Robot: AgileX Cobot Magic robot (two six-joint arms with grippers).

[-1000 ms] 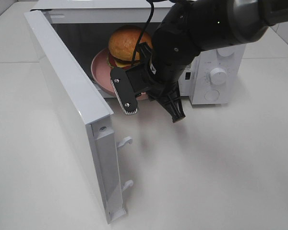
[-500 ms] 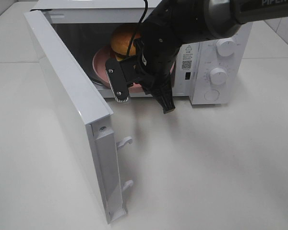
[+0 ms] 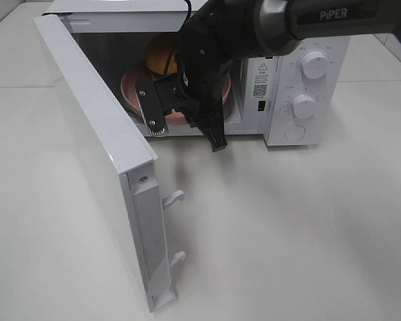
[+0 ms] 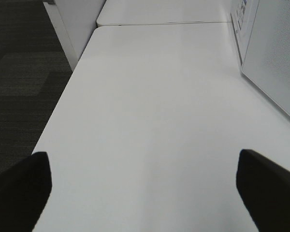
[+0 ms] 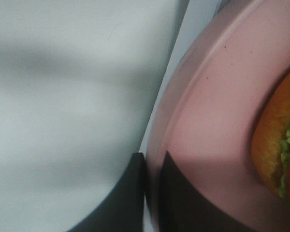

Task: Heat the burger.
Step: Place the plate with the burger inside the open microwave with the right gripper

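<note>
The burger (image 3: 162, 55) with its orange-brown bun lies on a round pink plate (image 3: 129, 90) that sits partly inside the open microwave (image 3: 306, 73). My right gripper (image 3: 182, 118) reaches in from the right and is shut on the plate's front rim. In the right wrist view its two dark fingers pinch that rim (image 5: 152, 160), with the plate (image 5: 217, 106) and the edge of the burger (image 5: 275, 140) beside them. The arm hides much of the burger from above. My left gripper (image 4: 142, 162) stands open over bare table, away from the microwave, and holds nothing.
The microwave door (image 3: 93, 114) swings wide open toward the front left, its latch hooks (image 3: 174, 198) sticking out. The control knobs (image 3: 303, 105) are on the right of the microwave. White table (image 3: 287, 227) spreads in front. In the left wrist view, dark floor (image 4: 24, 72) lies past the table edge.
My right arm has carried the plate and burger to the left and deeper into the microwave. The left gripper has not moved.
</note>
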